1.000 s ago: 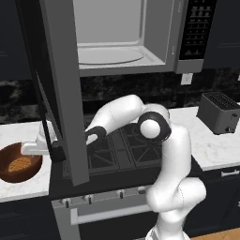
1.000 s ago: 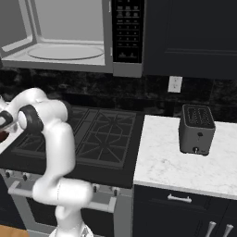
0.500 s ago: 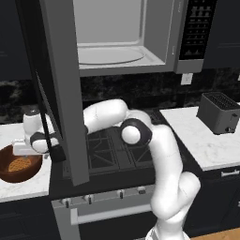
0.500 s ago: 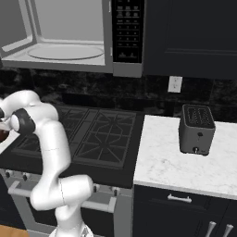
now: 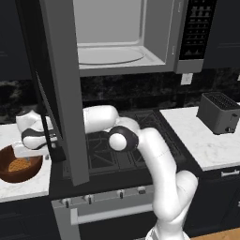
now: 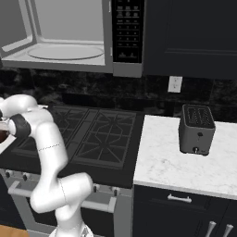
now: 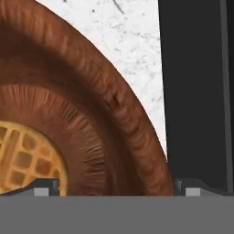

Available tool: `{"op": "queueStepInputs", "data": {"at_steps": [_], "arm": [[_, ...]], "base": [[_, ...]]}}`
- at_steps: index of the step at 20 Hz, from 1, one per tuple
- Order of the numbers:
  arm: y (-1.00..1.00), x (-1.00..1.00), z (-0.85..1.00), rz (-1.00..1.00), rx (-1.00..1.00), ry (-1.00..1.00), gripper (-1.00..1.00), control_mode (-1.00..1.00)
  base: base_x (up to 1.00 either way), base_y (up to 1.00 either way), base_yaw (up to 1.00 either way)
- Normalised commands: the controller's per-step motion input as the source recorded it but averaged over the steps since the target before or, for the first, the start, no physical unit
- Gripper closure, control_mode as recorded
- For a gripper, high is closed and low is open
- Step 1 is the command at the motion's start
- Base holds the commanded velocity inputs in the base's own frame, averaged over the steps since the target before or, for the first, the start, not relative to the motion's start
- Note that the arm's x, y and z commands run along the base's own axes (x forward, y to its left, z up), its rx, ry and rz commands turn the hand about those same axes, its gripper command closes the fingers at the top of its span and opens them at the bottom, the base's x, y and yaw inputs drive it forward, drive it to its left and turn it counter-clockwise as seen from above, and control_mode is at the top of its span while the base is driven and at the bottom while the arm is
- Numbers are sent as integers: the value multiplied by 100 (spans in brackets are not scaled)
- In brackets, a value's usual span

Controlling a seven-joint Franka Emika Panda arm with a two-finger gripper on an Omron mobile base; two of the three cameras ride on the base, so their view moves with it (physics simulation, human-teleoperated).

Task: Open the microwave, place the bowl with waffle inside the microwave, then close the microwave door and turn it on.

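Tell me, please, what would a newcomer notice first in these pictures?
The microwave door hangs wide open above the stove, baring the pale cavity and turntable of the microwave. Left of the stove, the open gripper hovers over the bowl holding the waffle on the white counter.

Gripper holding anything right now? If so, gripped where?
Nothing held. The gripper is open, its fingertips straddling the rim of the bowl, one tip inside by the waffle, one outside.
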Motion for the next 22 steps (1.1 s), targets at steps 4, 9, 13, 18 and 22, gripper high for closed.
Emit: {"op": "queueStepInputs", "data": {"at_steps": [4,9,13,18,22], "arm": [[-2,0,-82,-2,-15,0,-100,-100],[0,3,-44,0,-5,0,100,-100],[-14,10,-58,-1,-1,0,100,-100],[-62,16,-69,-6,0,0,100,-100],[-59,17,-52,-7,4,0,100,-100]], "base": [[0,0,0],[0,0,0],[0,0,0],[0,0,0],[0,0,0]]}}
